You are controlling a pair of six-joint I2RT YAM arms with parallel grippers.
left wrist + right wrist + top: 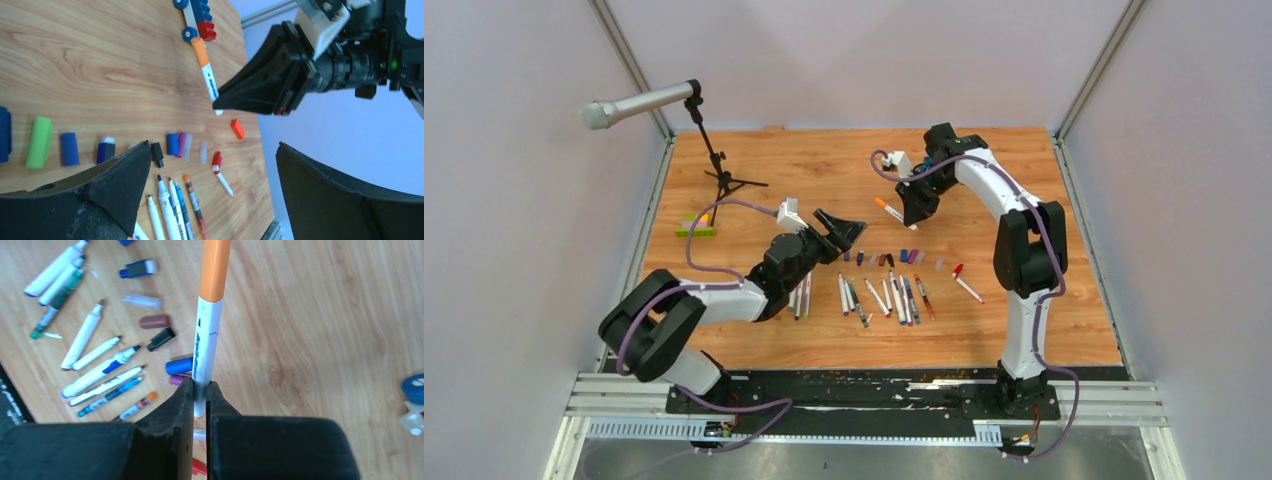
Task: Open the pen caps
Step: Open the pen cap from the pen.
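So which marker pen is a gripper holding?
The white-barrelled pen with the orange cap, pinched near its tail by the right gripper; the other pens lie loose on the wooden table.

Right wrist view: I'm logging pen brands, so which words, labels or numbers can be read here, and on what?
No text reads clearly.
Orange-capped white marker pen held in the right pincer: blue lettering along the barrel, too blurred to read.
Loose white-barrelled pens lying on the wooden table: print too small to read.
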